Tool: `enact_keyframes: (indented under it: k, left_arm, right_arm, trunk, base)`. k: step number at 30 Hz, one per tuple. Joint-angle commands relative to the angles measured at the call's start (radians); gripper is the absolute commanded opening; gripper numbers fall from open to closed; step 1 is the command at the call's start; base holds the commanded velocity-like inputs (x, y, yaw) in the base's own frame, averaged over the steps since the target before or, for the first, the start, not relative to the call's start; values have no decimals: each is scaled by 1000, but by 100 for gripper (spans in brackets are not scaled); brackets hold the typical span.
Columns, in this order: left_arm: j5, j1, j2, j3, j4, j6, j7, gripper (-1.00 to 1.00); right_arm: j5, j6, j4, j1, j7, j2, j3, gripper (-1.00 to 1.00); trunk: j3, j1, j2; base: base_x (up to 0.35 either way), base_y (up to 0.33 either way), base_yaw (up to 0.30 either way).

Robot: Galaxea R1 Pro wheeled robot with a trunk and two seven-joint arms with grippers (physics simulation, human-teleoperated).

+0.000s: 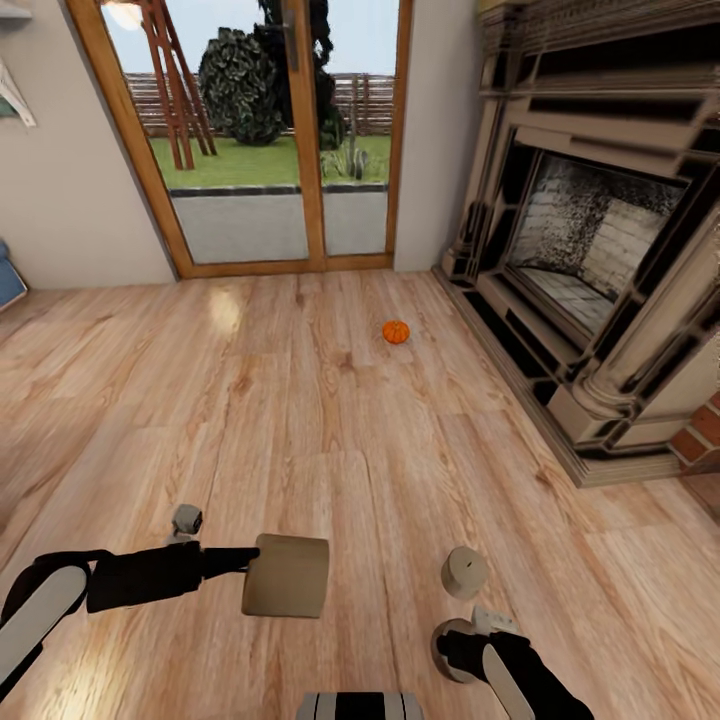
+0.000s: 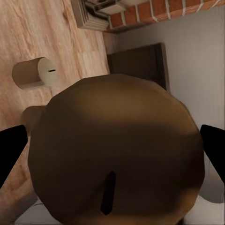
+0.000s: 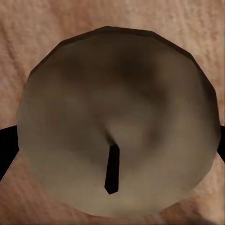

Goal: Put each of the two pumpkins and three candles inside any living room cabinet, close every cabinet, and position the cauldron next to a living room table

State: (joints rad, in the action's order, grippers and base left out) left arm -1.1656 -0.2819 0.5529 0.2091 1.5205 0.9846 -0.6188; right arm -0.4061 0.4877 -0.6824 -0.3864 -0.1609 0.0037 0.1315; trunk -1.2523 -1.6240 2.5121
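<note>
A beige candle [image 1: 288, 576] is pinched in the left tool [image 2: 112, 145], its wick end seen close in the left wrist view; a second candle [image 1: 465, 572] is clamped in the right tool [image 3: 112, 140]. Both are judged light, stiff and slightly waxy, so the curved sides are best gripped across the middle. One pumpkin [image 1: 396, 331] is seen on the wooden floor [image 1: 300, 420] near the fireplace [image 1: 590, 250], well apart from both arms. It is judged firm and apt to roll; the ribbed flanks should be taken, not the stem.

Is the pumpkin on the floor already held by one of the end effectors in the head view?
No. The pumpkin lies alone on the wood floor near the fireplace, far ahead of both arms.
</note>
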Motion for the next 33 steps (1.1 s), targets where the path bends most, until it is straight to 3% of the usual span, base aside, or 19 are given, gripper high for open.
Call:
enact_keyframes:
  k: [1, 7, 24, 33]
  left_arm:
    - [-3, -1, 0, 1, 1, 4, 13, -100]
    - [-7, -2, 1, -1, 2, 5, 41, -100]
    - [-9, -2, 1, -1, 1, 6, 43, -100]
    - [-9, -2, 1, -1, 2, 6, 42, -100]
  right_arm:
    - [-11, 4, -2, 0, -10, -1, 4, -100]
    - [-14, 5, -3, 0, -8, -1, 4, -100]
    - [-14, 2, -3, -5, -7, -1, 4, -100]
    - [-14, 1, -3, -5, -6, -1, 4, -100]
  trunk:
    - [3, 1, 0]
    - [26, 3, -1]
    - [92, 11, -5]
    - [127, 15, -7]
  base:
    - [0, 0, 0]
    - [0, 0, 0]
    - [-70, 0, 0]
    - [-285, 0, 0]
